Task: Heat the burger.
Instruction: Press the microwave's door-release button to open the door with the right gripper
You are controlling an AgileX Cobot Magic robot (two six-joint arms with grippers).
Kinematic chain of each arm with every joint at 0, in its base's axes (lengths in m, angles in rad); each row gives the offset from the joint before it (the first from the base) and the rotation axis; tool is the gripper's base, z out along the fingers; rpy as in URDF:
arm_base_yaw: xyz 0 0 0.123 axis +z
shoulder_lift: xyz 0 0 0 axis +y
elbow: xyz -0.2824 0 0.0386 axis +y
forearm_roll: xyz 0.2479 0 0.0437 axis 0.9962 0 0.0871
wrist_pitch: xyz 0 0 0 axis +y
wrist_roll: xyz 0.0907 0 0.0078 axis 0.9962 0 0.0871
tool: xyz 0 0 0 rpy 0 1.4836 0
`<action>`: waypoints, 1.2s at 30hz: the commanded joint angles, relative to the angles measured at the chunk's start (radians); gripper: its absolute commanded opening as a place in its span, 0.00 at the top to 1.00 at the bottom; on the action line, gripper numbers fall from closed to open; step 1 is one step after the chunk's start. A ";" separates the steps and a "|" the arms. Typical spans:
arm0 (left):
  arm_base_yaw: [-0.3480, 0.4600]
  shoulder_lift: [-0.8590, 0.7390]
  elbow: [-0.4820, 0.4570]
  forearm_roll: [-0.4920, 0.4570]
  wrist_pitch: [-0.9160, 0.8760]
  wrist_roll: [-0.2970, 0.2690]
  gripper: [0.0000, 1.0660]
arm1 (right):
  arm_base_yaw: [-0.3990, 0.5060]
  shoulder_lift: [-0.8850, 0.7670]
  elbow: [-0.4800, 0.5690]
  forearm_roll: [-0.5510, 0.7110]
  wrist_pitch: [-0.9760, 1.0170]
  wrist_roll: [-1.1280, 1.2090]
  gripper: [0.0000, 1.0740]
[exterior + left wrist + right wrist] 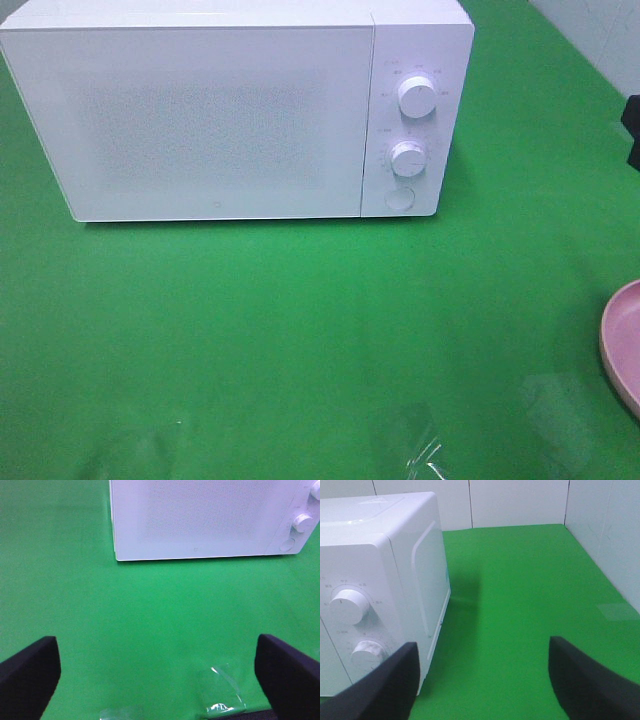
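The burger is out of view in all three views. A white microwave [220, 120] stands at the back of the green table with its door shut; two knobs [416, 96] and a round button [399, 197] are on its right panel. My left gripper [156, 645] is open, its dark fingers [30, 672] wide apart over bare green cloth in front of the microwave [200, 520]. My right gripper [483, 647] is open too, with nothing between its fingers [585, 680], beside the microwave's right front corner [380, 580].
The rim of a round pink plate [622, 345] shows at the right edge of the table. Clear tape patches [415, 440] lie near the front edge. White walls [520, 502] close the back and right side. A dark arm part [632, 125] sits far right.
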State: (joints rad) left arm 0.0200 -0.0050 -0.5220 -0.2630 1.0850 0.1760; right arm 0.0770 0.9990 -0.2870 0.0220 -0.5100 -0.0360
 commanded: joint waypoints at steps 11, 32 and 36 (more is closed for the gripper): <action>0.001 -0.017 -0.003 0.000 -0.008 0.002 0.08 | 0.142 0.171 0.001 0.221 -0.258 -0.237 0.33; 0.001 -0.017 -0.003 0.000 -0.008 0.002 0.08 | 0.709 0.421 -0.001 0.899 -0.655 -0.504 0.33; 0.001 -0.017 -0.003 0.000 -0.008 0.002 0.08 | 0.775 0.465 -0.001 0.951 -0.716 -0.513 0.33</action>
State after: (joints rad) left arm 0.0200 -0.0050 -0.5220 -0.2630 1.0850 0.1760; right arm 0.8420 1.4600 -0.2890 0.9600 -1.1920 -0.5320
